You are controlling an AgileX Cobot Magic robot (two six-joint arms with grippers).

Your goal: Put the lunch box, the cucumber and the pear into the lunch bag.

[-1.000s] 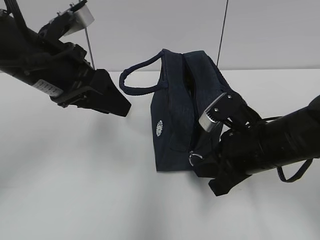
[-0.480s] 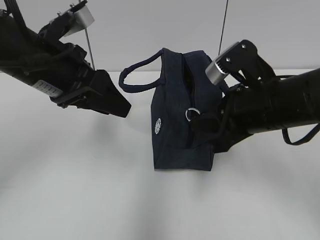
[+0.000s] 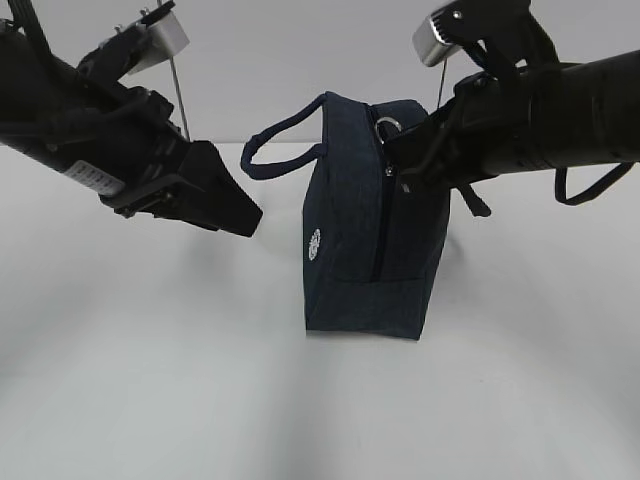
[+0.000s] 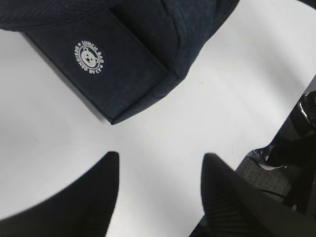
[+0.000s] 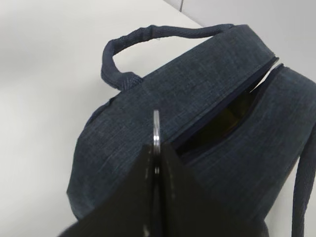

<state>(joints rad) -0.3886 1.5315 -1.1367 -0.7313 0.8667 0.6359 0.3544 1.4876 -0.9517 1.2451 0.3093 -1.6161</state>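
We see our right jaws (image 5: 157, 158) pinched together on the thin metal ring pull (image 5: 156, 129) atop the upright navy fabric lunch bag (image 3: 365, 230), while our left jaws (image 4: 160, 187) hang apart above the smooth white counter (image 3: 200, 380).

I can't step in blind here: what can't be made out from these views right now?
- Lunch bag contents: right wrist view shows only a dark slit.
- Right side of bag: partly hidden by right arm, exterior view.
- Lunch box, cucumber, pear: in no view.
- Far handle: cut off, right wrist view.
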